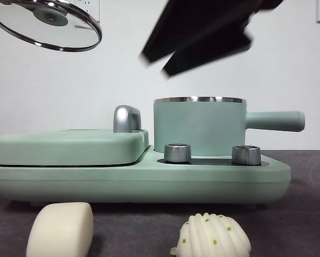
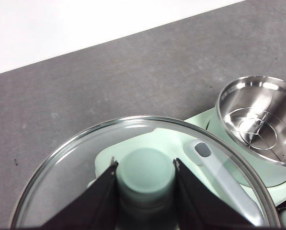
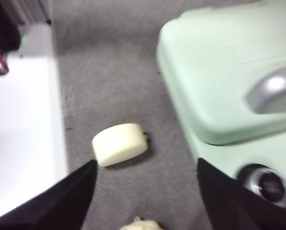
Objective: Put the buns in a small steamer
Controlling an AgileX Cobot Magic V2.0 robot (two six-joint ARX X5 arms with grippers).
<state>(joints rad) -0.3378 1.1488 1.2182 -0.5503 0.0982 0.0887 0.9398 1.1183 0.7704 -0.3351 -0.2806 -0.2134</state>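
Two pale buns lie on the grey mat at the front: a smooth block bun [image 1: 60,230] [image 3: 120,143] and a ridged shell bun [image 1: 213,235] with green dots, just showing in the right wrist view [image 3: 140,224]. The small steamer [image 1: 200,126] [image 2: 257,120] stands uncovered on the base at the right, with a steel rack inside. Its glass lid [image 1: 44,24] [image 2: 75,158] hangs high at the left, where my left gripper [image 2: 145,167] is shut on the green knob. My right gripper [image 1: 155,64] [image 3: 146,163] is open in the air, above the buns and the steamer.
The flat mint-green griddle [image 1: 68,147] [image 3: 219,72] with its steel handle [image 1: 126,119] fills the left half of the base unit [image 1: 138,182]. Two steel dials [image 1: 177,152] [image 1: 246,155] stand in front of the steamer. Its long handle [image 1: 275,121] points right.
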